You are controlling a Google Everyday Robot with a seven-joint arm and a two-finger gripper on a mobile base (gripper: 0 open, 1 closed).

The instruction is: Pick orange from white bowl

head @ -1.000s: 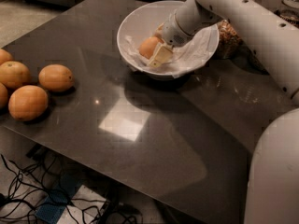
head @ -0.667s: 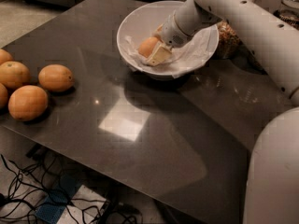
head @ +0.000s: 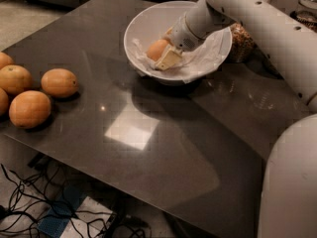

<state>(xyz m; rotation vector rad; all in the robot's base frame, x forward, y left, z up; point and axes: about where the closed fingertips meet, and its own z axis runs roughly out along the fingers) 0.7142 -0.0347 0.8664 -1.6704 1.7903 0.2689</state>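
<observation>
The orange, round and light orange, lies inside the white bowl on its crumpled white paper lining, at the far middle of the dark table. My gripper reaches down into the bowl from the right and is closed around the orange. One cream finger presses on its near right side; the other is hidden behind the fruit. The orange still rests low in the bowl.
Several larger, deeper-orange fruits lie at the table's left edge. A glass jar of grains stands just right of the bowl, another at the far right. My white arm crosses the right side. Cables lie on the floor below the table's near edge.
</observation>
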